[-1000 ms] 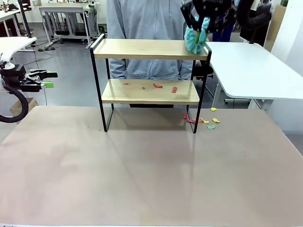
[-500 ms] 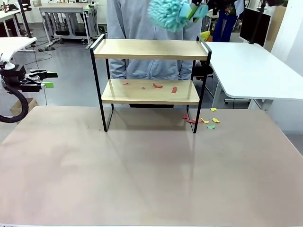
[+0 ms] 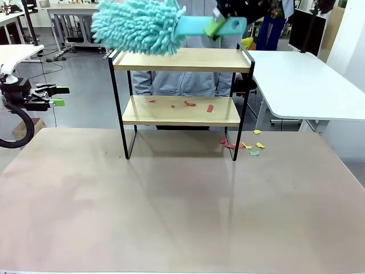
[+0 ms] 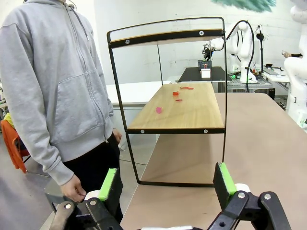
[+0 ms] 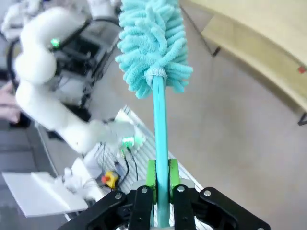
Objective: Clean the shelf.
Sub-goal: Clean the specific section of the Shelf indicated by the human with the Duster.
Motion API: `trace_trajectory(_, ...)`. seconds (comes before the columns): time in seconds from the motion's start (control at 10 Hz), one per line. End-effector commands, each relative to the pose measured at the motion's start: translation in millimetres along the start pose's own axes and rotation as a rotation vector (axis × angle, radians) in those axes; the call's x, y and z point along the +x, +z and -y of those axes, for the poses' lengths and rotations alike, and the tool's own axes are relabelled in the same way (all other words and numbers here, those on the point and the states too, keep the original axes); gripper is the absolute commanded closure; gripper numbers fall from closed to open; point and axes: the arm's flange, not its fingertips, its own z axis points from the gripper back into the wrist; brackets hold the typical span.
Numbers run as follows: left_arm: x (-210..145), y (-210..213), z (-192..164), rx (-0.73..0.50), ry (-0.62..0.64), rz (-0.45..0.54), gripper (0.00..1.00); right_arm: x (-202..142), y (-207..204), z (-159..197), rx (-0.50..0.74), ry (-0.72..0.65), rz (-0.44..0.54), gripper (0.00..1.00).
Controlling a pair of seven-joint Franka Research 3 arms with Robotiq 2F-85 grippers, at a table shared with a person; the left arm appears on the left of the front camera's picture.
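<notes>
Standing at the far middle of the table [image 3: 171, 217], the shelf [image 3: 179, 85] is seen with a fluffy teal duster [image 3: 140, 25] over the left end of its top board. The duster's handle is clamped by the right gripper [image 5: 160, 175]. The left gripper [image 4: 165, 184] is held wide open and empty at the left. Coloured scraps [image 3: 191, 104] are scattered on the lower board.

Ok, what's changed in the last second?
The right gripper swung the teal duster up from the right end of the top board of the shelf and leftward; its head now lies level over the left end. Its grip on the handle stayed shut. The left gripper stayed open and parked; the paper scraps haven't moved.
</notes>
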Motion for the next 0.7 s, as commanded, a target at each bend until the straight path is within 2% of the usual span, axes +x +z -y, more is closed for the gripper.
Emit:
trace_trajectory(0.0,3,0,1,-0.002,-0.004,-0.002,0.0,-12,4,11,0.013,0.089,-0.1,0.87)
trace_trajectory(0.3,3,0,1,-0.002,-0.004,-0.002,0.0,-51,-10,35,-0.012,0.164,-0.248,0.87)
trace_trajectory(0.6,3,0,1,-0.002,-0.004,-0.002,0.0,-107,-20,93,-0.072,0.156,-0.399,0.87)
